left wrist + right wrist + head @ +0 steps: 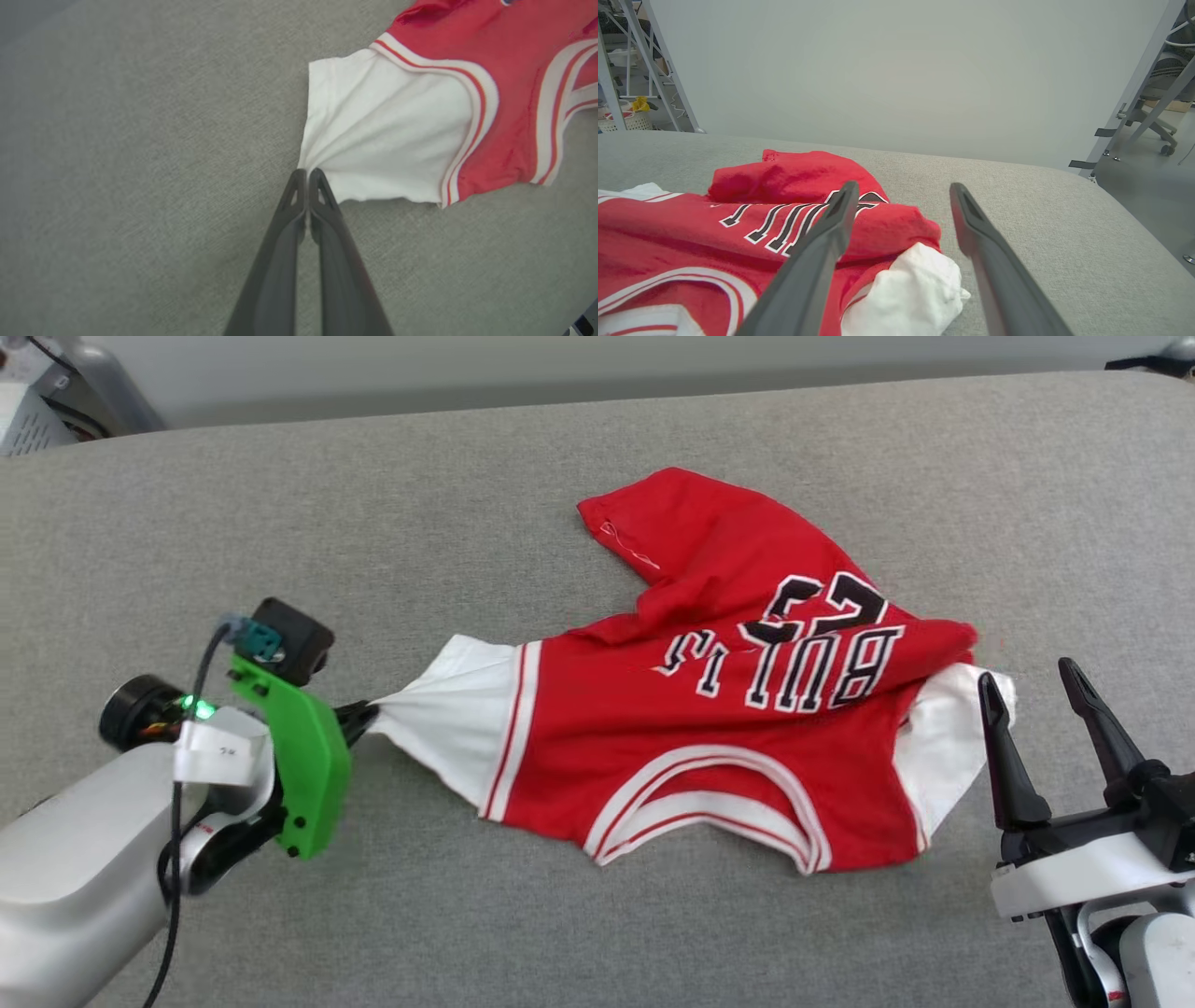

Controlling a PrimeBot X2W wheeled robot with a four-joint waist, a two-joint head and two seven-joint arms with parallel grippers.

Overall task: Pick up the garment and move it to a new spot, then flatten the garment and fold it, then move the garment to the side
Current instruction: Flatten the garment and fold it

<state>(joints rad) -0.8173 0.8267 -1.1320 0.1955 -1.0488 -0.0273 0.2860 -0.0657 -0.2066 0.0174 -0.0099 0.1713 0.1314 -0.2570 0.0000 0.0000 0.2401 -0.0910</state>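
The garment [709, 709], a red jersey T-shirt with white sleeves and a black "BULLS 23" print, lies crumpled in the middle of the grey padded table [467, 504]. My left gripper [366, 714] is shut on the tip of its left white sleeve [383, 135], which is pulled taut toward it. In the left wrist view the left gripper [307, 171] has both fingers pressed together on the sleeve's corner. My right gripper [1032, 681] stands open just right of the bunched right white sleeve [908, 289], with nothing between its fingers [831, 233].
The grey table's far edge meets a pale wall [896, 70]. Metal frame legs [1134, 88] and an office chair [1157, 126] stand beyond the table's right end. A shelf frame with a white basket [626, 119] is at the far left.
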